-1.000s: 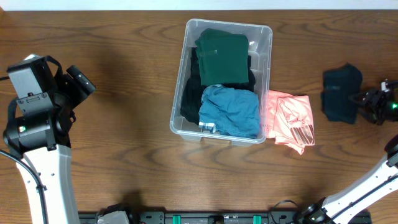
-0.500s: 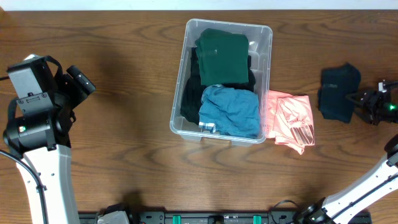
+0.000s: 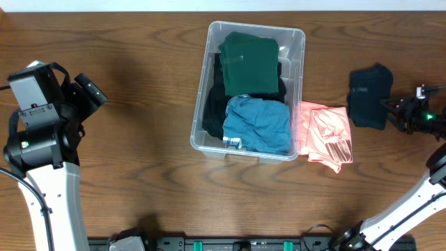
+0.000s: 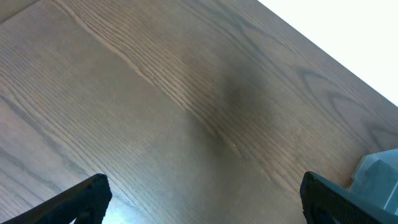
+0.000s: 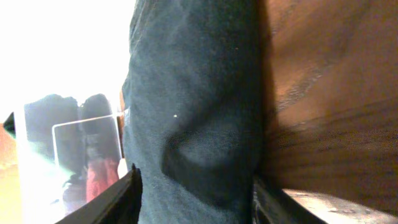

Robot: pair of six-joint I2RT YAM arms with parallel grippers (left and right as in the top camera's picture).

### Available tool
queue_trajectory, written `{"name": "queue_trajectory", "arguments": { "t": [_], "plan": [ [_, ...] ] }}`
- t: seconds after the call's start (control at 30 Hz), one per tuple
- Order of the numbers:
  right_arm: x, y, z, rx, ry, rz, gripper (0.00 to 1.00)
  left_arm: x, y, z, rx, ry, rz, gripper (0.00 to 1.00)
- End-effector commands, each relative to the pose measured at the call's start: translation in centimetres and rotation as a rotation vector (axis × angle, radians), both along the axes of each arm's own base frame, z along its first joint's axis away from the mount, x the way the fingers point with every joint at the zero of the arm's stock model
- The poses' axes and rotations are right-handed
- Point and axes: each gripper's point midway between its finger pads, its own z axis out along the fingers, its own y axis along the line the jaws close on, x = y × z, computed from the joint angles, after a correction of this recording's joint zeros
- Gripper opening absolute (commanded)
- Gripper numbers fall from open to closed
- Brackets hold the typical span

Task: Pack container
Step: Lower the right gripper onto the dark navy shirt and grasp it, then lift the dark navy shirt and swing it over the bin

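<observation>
Wood desk point(image 3: 125, 56). Left gripper point(image 4: 202, 193) sits near the left edge, fingers wide apart. Container point(image 3: 201, 132) mid-desk toward the far edge: probably light, rigid, slick; grip the rim. Inside: green garment point(image 3: 249, 63), blue garment point(image 3: 258, 122), black garment point(image 3: 212, 104) underneath. Pink garment point(image 3: 327, 132) touches its right wall. Right gripper point(image 3: 391, 111) pushes against the limp dark garment point(image 3: 367, 97) near the right edge.

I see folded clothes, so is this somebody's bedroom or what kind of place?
Probably a robot lab, not a bedroom: a left arm and a right arm stand at a wooden table holding a clear bin of clothes.
</observation>
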Motion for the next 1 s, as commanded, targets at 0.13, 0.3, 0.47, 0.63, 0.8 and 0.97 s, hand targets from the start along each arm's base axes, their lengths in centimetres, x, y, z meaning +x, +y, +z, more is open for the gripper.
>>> {"name": "queue_trajectory", "arguments": {
  "t": [0.13, 0.3, 0.47, 0.63, 0.8, 0.97],
  "plan": [
    [-7.0, -4.0, -7.4, -0.109, 0.297, -0.076, 0.75, -0.1, 0.3, 0.4, 0.019, -0.003, 0.002, 0.98],
    [-7.1, -3.9, -7.6, -0.126, 0.278, -0.050, 0.85, -0.1, 0.3, 0.4, 0.019, -0.003, 0.002, 0.98],
    [-5.4, -2.0, -7.9, -0.161, 0.250, 0.010, 0.85, -0.1, 0.3, 0.4, 0.019, -0.003, 0.002, 0.98],
    [-3.1, 0.6, -8.5, -0.178, 0.239, 0.045, 0.87, -0.1, 0.3, 0.4, 0.019, -0.003, 0.002, 0.98],
    [-1.4, 3.3, -9.1, -0.182, 0.240, 0.069, 0.88, -0.1, 0.3, 0.4, 0.019, -0.003, 0.002, 0.98],
    [-0.8, 4.6, -9.2, -0.181, 0.248, 0.083, 0.82, -0.1, 0.3, 0.4, 0.019, -0.003, 0.002, 0.98]
  ]
}}
